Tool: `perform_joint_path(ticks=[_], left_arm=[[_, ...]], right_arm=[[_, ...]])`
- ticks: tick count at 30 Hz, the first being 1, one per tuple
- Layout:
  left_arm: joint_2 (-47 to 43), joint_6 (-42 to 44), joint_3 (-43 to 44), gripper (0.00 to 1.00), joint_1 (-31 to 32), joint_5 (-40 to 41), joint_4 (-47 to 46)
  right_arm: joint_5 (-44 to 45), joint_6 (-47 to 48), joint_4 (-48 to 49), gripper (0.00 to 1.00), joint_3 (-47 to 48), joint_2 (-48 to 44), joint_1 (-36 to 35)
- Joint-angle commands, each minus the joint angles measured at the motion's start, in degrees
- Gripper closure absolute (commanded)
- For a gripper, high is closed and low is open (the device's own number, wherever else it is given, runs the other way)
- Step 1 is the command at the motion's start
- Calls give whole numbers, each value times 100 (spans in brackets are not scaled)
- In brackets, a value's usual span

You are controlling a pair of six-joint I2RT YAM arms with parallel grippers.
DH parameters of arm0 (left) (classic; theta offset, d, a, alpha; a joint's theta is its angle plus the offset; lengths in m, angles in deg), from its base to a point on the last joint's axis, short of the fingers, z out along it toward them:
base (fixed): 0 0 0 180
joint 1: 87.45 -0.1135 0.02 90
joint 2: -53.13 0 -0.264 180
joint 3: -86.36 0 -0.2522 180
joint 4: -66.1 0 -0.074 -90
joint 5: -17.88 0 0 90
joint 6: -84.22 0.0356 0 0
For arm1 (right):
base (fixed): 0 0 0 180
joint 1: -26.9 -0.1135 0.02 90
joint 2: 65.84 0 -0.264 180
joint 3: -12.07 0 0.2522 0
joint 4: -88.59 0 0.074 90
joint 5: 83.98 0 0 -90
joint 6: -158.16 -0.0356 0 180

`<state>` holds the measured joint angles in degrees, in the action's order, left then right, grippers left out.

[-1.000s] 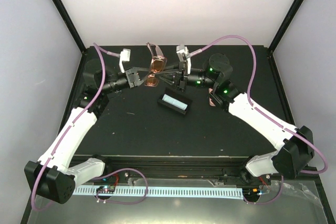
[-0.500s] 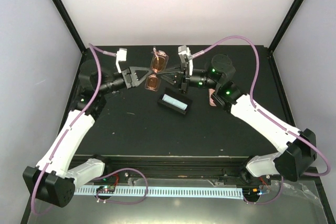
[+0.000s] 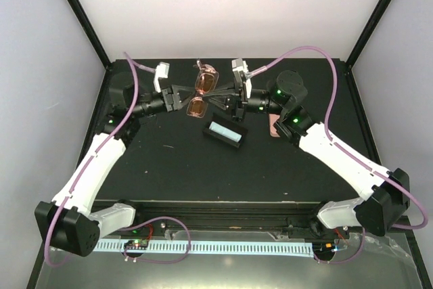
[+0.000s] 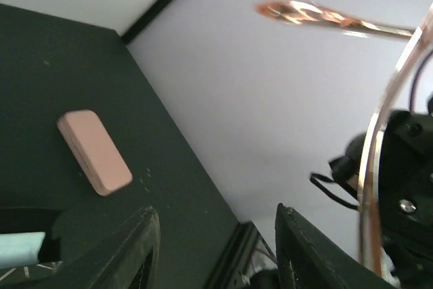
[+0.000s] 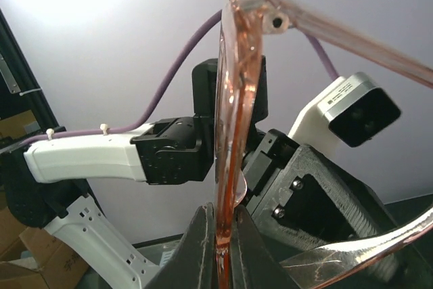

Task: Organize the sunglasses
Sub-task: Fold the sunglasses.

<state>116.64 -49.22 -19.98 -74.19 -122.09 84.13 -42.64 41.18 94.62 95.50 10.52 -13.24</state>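
Note:
The amber-brown sunglasses [image 3: 201,93] hang in the air above the back of the table, lenses stacked one over the other. My right gripper [image 3: 218,101] is shut on their frame from the right. In the right wrist view the frame [image 5: 233,99] rises edge-on out of the closed right gripper [image 5: 220,235]. My left gripper [image 3: 185,96] sits just left of the glasses and is open. The left wrist view shows the left gripper [image 4: 216,218] with nothing between its fingers, and an amber temple arm [image 4: 325,15] crossing above them.
An open black case [image 3: 225,132] with a pale blue cloth inside lies below the glasses, mid-table. A pink case [image 3: 272,126] lies half hidden under the right arm, and shows again as the pink case [image 4: 93,151] on the dark table.
The right gripper has shut on the sunglasses' frame. The left gripper has opened, let go of them and stayed just to their left.

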Motion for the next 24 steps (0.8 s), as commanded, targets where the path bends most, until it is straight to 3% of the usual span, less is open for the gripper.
perform_joint_path(ticks=[1,6,10,15,18,24], left_arm=[[54,184,483,51,237,-1039,-424],[-209,-111,439,45,308,-1539,-1458],[-390,290,431,44,305,-1418,-1245],[-652,1314,771,47,99,368,318],[-786,1602,833,46,72,1407,400],[-325,1511,1221,40,72,1588,234]], right_arm=[[-148,-42,134,99,178,194,-11],[-134,-54,25,99,170,271,-11],[-143,-48,-31,99,184,196,-11],[-207,137,-303,99,139,13,-9],[-431,217,-353,99,13,-82,-7],[-1035,346,-452,99,-137,-207,-11]])
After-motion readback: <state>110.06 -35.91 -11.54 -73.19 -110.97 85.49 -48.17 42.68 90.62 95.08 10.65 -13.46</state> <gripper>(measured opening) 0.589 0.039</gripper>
